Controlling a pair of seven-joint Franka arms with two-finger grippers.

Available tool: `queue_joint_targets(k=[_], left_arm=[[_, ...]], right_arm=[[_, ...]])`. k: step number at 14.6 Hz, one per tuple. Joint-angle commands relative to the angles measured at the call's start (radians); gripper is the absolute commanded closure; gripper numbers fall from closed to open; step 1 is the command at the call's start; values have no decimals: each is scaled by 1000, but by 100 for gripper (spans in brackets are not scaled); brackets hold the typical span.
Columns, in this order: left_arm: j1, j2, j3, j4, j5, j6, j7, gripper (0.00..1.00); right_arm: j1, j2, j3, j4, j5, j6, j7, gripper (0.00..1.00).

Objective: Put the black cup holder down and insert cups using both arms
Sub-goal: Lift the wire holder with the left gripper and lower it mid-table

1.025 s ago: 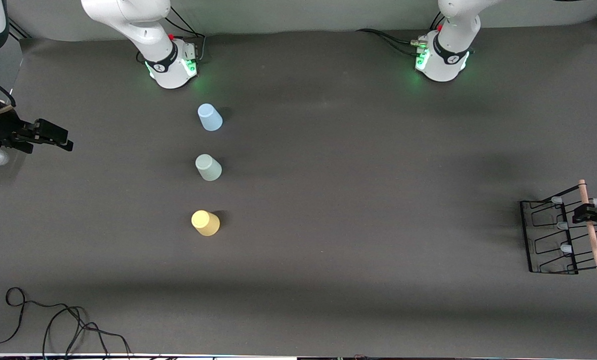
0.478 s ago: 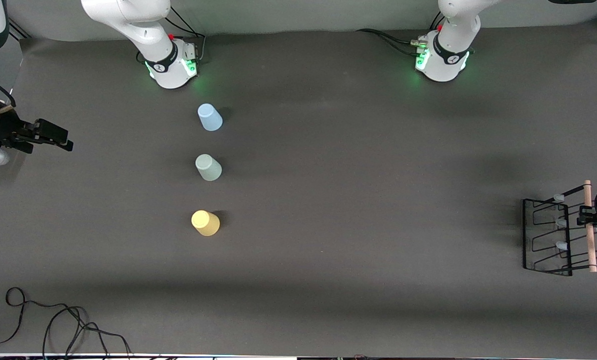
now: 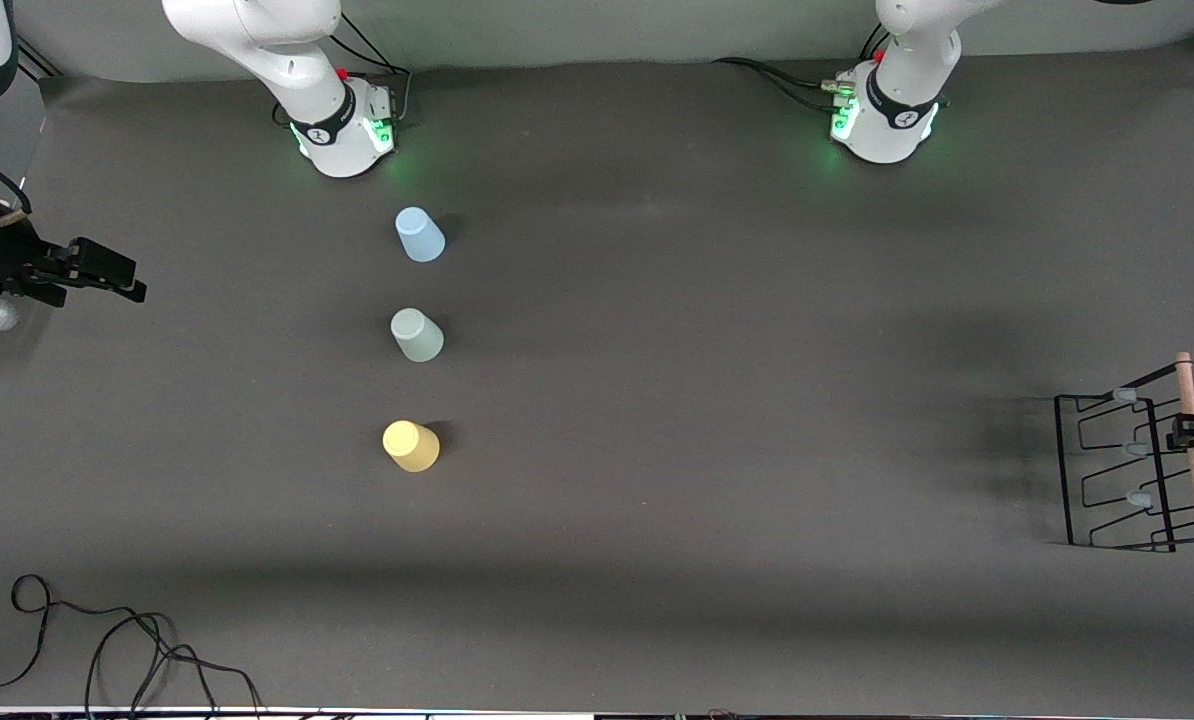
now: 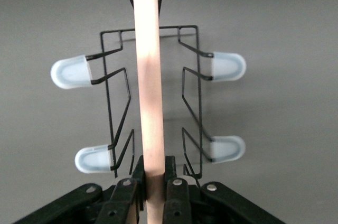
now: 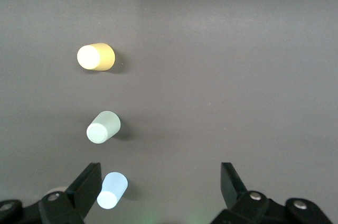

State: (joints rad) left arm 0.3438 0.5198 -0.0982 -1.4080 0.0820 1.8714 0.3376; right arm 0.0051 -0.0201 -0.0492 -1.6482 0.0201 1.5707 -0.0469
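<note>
Left end effector [image 4: 154, 182] clamps rack handle [image 4: 148, 86], seemingly airborne; right end effector [image 5: 158, 189] waits, spread.

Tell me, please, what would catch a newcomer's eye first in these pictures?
Probably the three upturned cups in a row toward the right arm's end: light blue cup, grey-green cup, then yellow cup nearest the front camera. Next, the black cup holder at the left arm's end, its wooden handle clamped by the left gripper.
</note>
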Motion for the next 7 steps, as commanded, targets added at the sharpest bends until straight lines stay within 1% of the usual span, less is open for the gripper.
queue_joint_targets(k=[1, 4, 7], left_arm=[[-113, -70, 6, -5, 4, -89, -194, 100], [-221, -136, 5, -48, 2, -146, -328, 100], [-350, -196, 3, -133, 1, -158, -509, 100]], right_arm=[[4, -11, -4, -7, -15, 11, 1, 0], [4, -11, -6, -7, -15, 11, -2, 0], [4, -11, -8, -7, -15, 11, -4, 0]])
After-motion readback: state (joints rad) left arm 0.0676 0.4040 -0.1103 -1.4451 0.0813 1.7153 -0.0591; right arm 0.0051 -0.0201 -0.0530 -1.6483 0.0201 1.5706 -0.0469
